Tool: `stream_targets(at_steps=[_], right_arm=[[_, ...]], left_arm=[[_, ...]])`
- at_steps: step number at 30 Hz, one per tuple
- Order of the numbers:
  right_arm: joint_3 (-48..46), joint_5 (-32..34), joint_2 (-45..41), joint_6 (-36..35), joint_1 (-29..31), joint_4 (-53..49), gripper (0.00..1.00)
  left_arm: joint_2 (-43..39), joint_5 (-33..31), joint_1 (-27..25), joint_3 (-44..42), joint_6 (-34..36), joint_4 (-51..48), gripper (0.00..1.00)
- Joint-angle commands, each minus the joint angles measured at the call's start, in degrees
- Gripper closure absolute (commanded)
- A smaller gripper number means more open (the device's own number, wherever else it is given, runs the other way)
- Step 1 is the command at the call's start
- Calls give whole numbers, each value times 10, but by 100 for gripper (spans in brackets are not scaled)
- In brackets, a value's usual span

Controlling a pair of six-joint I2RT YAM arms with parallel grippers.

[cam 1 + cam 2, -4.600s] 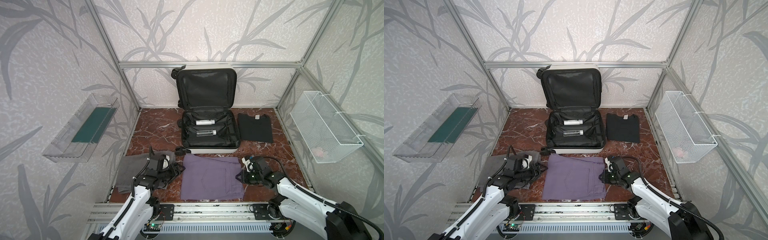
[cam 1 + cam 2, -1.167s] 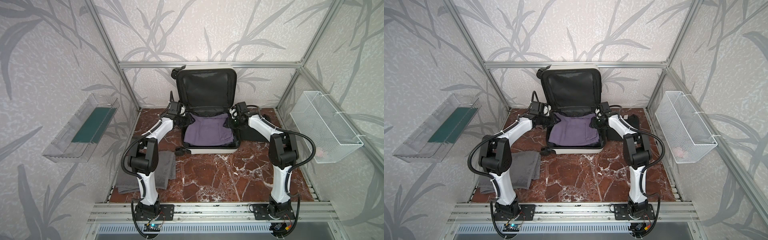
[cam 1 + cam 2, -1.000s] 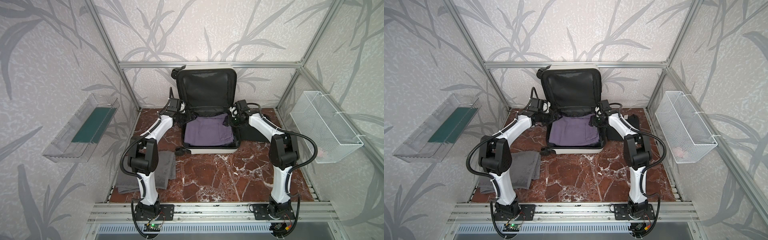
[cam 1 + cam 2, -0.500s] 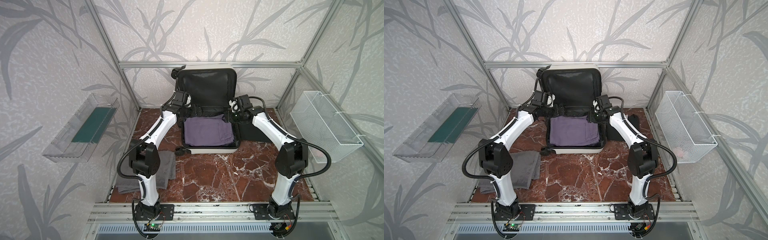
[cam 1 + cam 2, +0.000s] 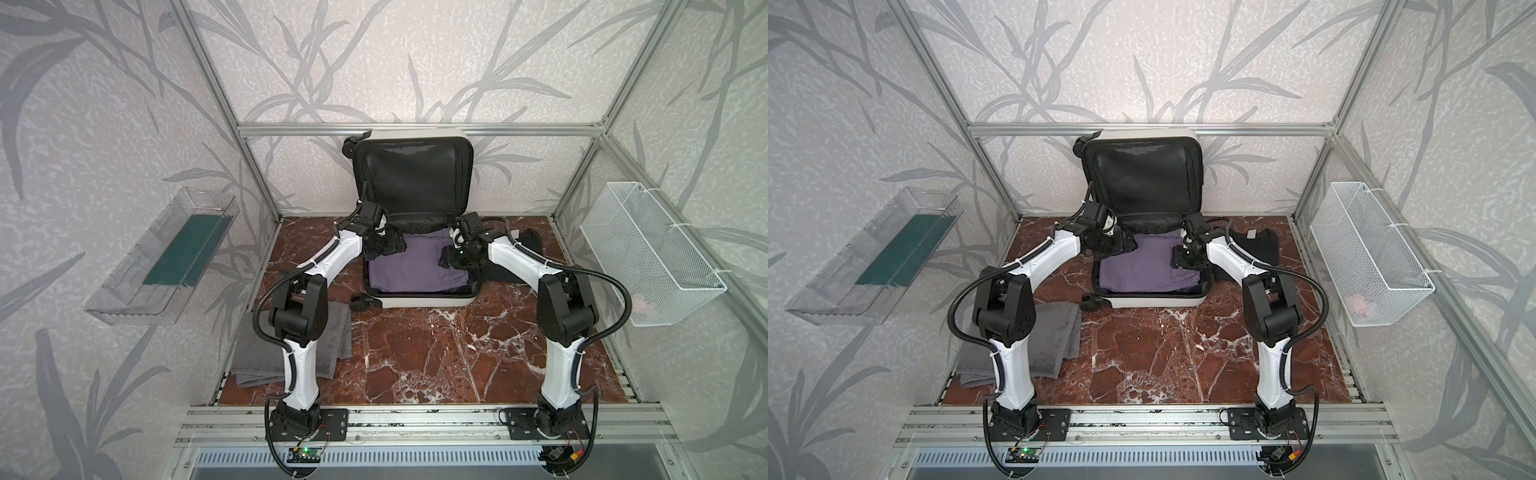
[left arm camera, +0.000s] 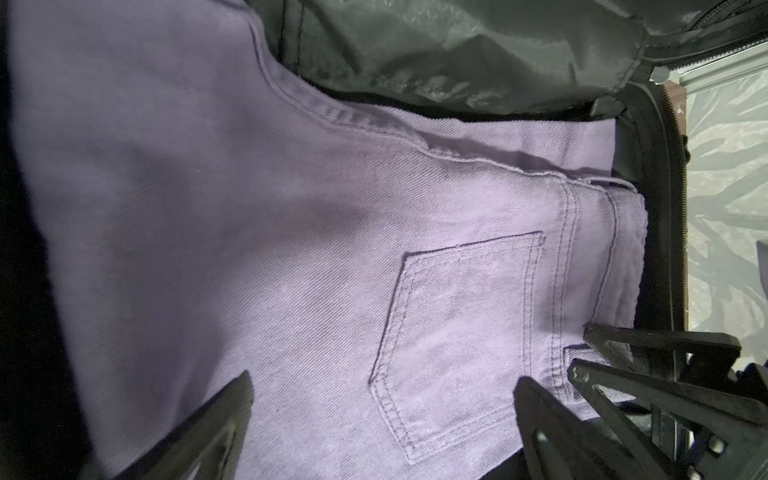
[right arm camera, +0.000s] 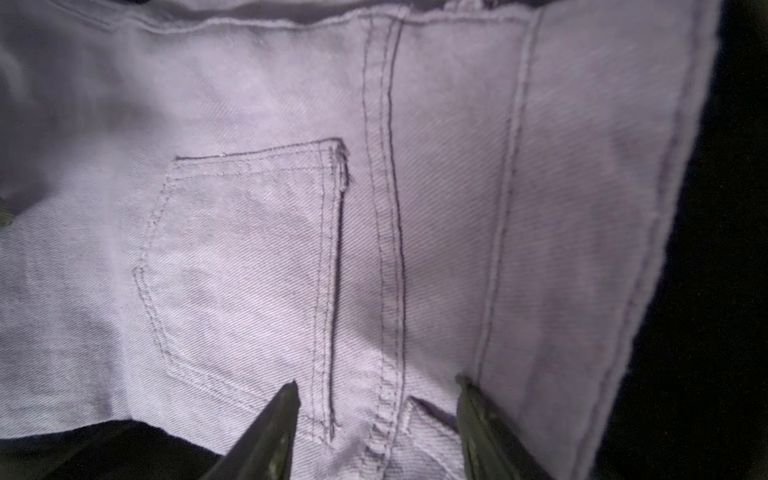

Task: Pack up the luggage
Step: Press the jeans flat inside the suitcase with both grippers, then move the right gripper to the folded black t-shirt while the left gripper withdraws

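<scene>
Lying at back-centre of the marble table (image 5: 436,357), the luggage (image 5: 419,300) is open; lid upright against the rear wall, black lining facing fwd; base flat, white front rim toward the arm bases.

Contents: purple jeans (image 5: 411,270) folded in the base, back pocket up; in both top views their edges sit inside the shell rim – black lining shows along the sides in the wrist views.

L arm: left gripper (image 6: 382,378) over the base's rear-left corner, jaws wide apart, nothing between them; fingertips just above the denim beside the pocket.

R arm: right gripper (image 7: 377,381) over the rear-right part of the jeans, jaws partly apart astride the waistband seam; no clamped fabric seen; contact w/ cloth – can't tell.

Surroundings: grey towel (image 5: 249,357) at front-left, partly behind the L arm; black garment (image 5: 1260,245) just right of the case, behind the R arm; clear tray (image 5: 124,291) on the left wall, wire basket (image 5: 648,249) on the right wall, both well apart from the case.

Room: bare marble spans between the two arms, from case front to table front edge.
</scene>
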Motion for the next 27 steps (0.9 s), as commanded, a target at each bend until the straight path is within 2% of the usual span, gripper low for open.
stream_targets(at_steps=[1,5,9,17,21,27], right_arm=[[19,-1,-29,-9,-1,-18,38],[21,0,-70,-17,-3,-34,37],[-4,1,-121,-14,-12,-36,37],[-116,33,-247,6,-88,-4,36],[-132,50,-251,9,-145,-12,35],[-90,112,-180,2,-167,-18,35]], left_arm=[[-32,-4,-1,39,18,-18,1],[-61,9,-1,66,17,-37,1],[-99,33,-3,55,1,-30,1],[-193,59,-45,-52,-36,15,1],[-242,61,-68,-133,-63,70,1],[-278,69,-80,-218,-96,136,1]])
